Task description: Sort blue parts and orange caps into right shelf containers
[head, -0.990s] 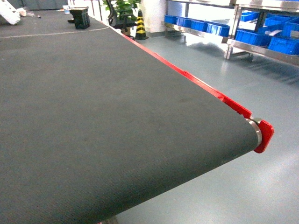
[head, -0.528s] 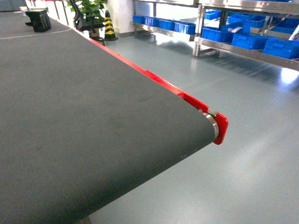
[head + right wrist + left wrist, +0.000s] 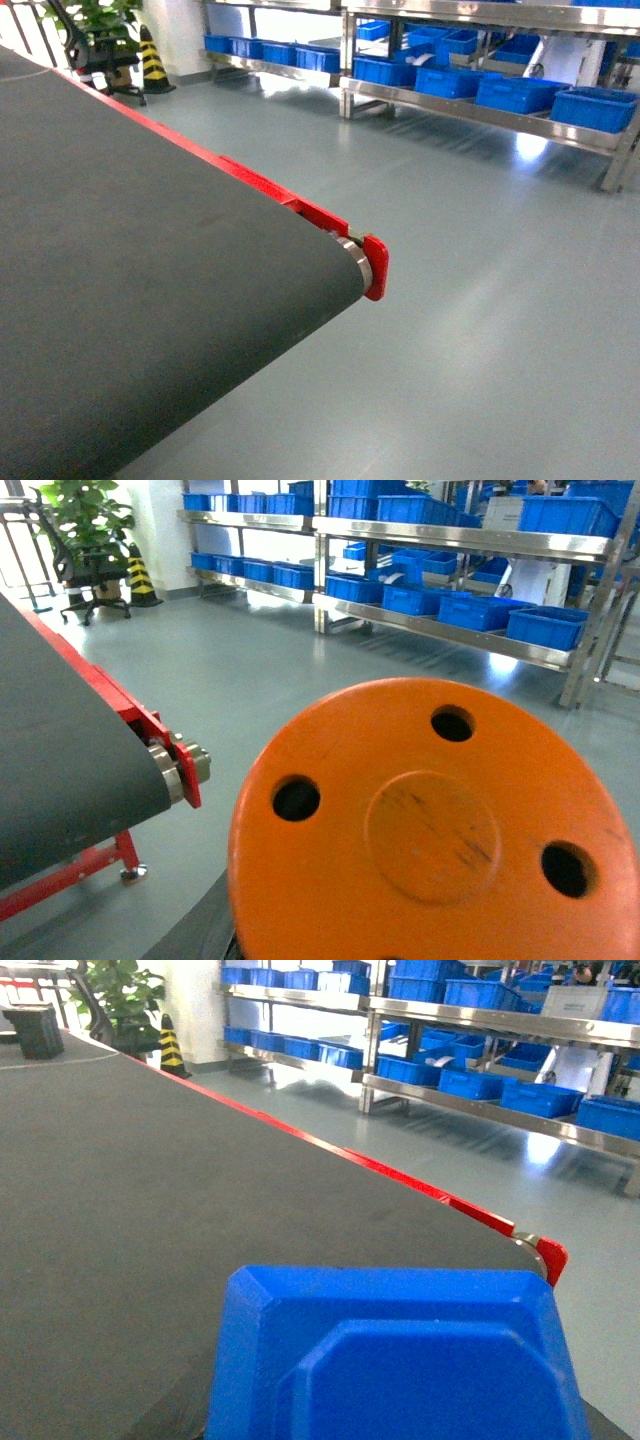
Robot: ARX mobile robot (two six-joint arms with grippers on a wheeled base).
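A blue part (image 3: 400, 1360) with bevelled edges fills the bottom of the left wrist view, hanging over the dark belt (image 3: 130, 1190). It covers my left gripper's fingers, which hold it from behind. In the right wrist view an orange cap (image 3: 430, 830), a round disc with small holes and a scuffed centre, hangs above the floor. It hides my right gripper's fingers, which grip it. The right shelf containers (image 3: 515, 93) are blue crates in rows on steel racks across the floor, also seen as crates (image 3: 540, 1098) and crates (image 3: 545, 626). Neither gripper shows in the head view.
The conveyor belt (image 3: 130, 250) ends at a red bracket (image 3: 375, 265) with a steel roller. Grey floor (image 3: 480, 330) lies between the belt and the racks. A striped traffic cone (image 3: 152, 62) and a potted plant (image 3: 100, 20) stand far left.
The head view has swung to the right. The belt end has slid left in the picture and the racks of blue crates have come further into view.
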